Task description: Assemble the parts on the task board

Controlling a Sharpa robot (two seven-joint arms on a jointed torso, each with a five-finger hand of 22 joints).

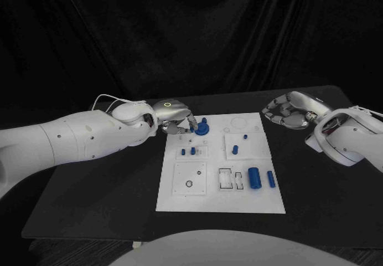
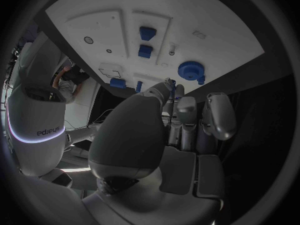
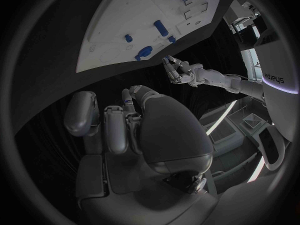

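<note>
Hovering left hand at board's far-left corner

Left hand (image 1: 177, 120) is hanging over the far-left corner of the task board (image 1: 220, 199), just beside the blue gear-like part (image 1: 202, 131) standing there; fingers are curling downward, close together, a small blue part held between their tips, contact with the gear-like part cannot be told. Right hand (image 1: 290, 111) is sitting off the board's far-right corner over the black table (image 1: 96, 205), fingers curled inward, holding nothing. Two blue cylinders (image 1: 254, 177) are lying on the board's right side, small blue pegs (image 1: 236, 148) mid-board.
</note>
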